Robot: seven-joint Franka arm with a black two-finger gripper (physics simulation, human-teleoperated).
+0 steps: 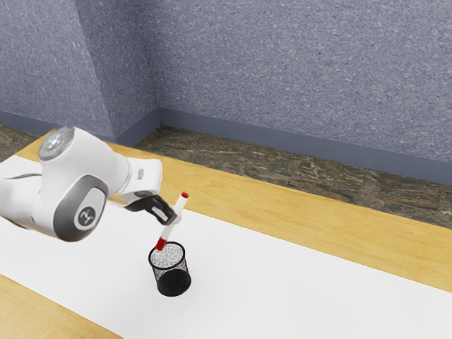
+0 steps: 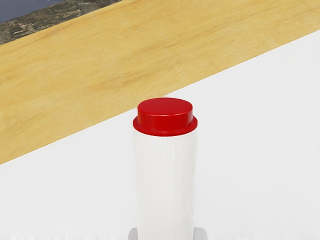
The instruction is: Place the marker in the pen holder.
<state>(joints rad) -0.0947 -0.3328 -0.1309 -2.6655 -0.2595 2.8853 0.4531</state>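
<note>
Left of centre in the exterior view, the gripper (image 1: 170,217) grips the marker (image 1: 167,232), tilted, its lower red end near the far rim of the pen holder (image 1: 169,275), in the lower left. The marker is white with red ends; the holder is black mesh.

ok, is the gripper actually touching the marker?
Touching. The wrist view shows it: the gripper has a pale fingertip against each side of the marker's white body, no gap at either.
</note>
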